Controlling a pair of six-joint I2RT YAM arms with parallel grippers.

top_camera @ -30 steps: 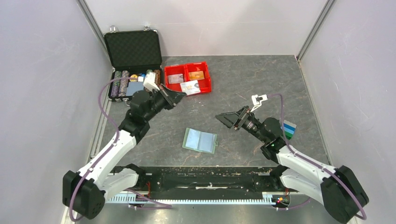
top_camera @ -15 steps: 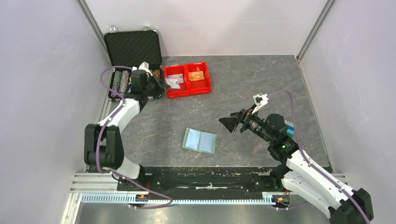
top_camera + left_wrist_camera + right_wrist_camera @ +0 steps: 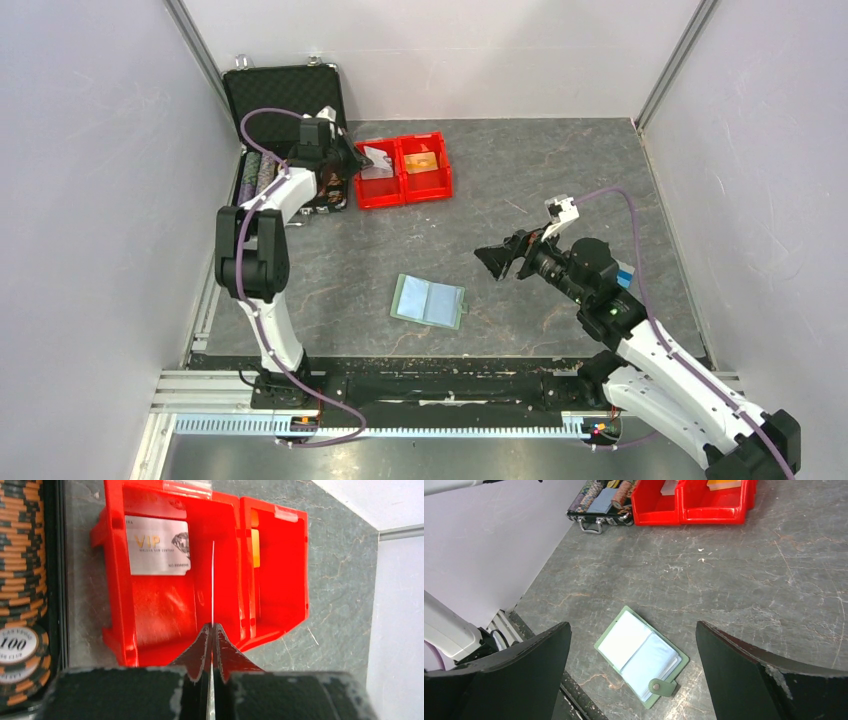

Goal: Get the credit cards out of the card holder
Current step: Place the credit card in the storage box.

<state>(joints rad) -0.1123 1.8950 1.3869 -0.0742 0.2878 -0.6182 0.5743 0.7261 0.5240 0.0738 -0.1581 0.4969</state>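
Observation:
The card holder (image 3: 429, 301) lies open on the table, pale blue pockets up; it also shows in the right wrist view (image 3: 641, 655). My left gripper (image 3: 358, 160) is shut on a whitish card (image 3: 213, 580), seen edge-on, and holds it over the left compartment of the red bin (image 3: 402, 192). A silver VIP card (image 3: 157, 545) lies flat in that compartment. An orange card (image 3: 421, 160) lies in the right compartment, and also shows in the left wrist view (image 3: 255, 547). My right gripper (image 3: 497, 258) is open and empty, hovering right of the holder and pointing at it (image 3: 633, 625).
An open black poker-chip case (image 3: 285, 110) with chip rows (image 3: 20, 555) stands left of the red bin (image 3: 112, 580), against the left wall. Grey walls close in left, right and back. A small blue-green object (image 3: 622, 272) sits behind my right arm.
My left arm has moved back and down, carrying the whitish card to the bin's left compartment. My right gripper has drawn slightly right. The holder has not moved.

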